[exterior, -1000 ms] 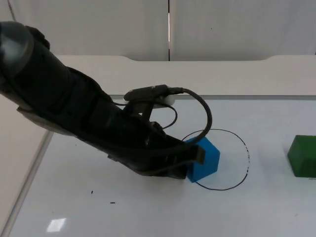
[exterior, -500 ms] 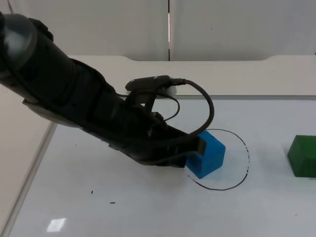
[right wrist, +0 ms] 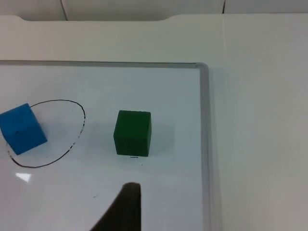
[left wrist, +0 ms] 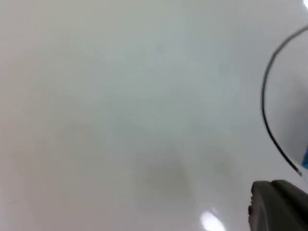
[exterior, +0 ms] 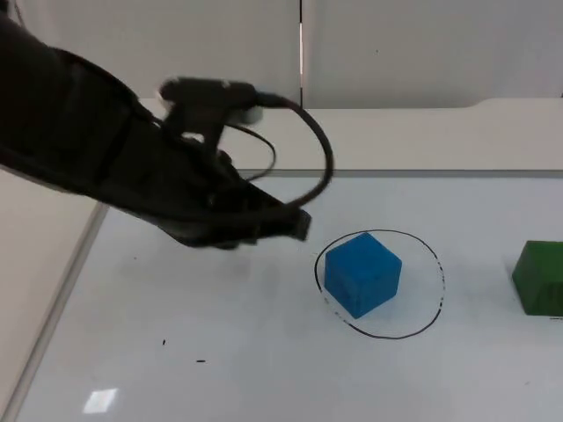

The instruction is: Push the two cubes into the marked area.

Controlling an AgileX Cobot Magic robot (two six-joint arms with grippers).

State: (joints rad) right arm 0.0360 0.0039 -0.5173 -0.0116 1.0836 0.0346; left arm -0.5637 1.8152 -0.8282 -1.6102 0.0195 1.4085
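A blue cube (exterior: pixel 362 272) sits inside the hand-drawn black circle (exterior: pixel 437 274) on the white board, toward the circle's left side. My left gripper (exterior: pixel 297 225) hovers up and to the left of it, apart from the cube. From the left wrist I see an arc of the circle (left wrist: pixel 263 103) and a sliver of the blue cube (left wrist: pixel 305 158). A green cube (exterior: pixel 540 278) rests outside the circle, at the table's right. In the right wrist view the green cube (right wrist: pixel 133 133) lies just beyond my right gripper (right wrist: pixel 123 210), with the blue cube (right wrist: pixel 21 128) further off.
The white board's raised frame (right wrist: pixel 204 144) runs close beside the green cube, with bare table top beyond it. The board's left edge (exterior: pixel 62 299) lies under the left arm. A few small black marks (exterior: pixel 200 360) dot the board's front.
The left arm first nudged the blue cube a little to the right, then pulled back up and left, off the cube. The green cube has stayed put.
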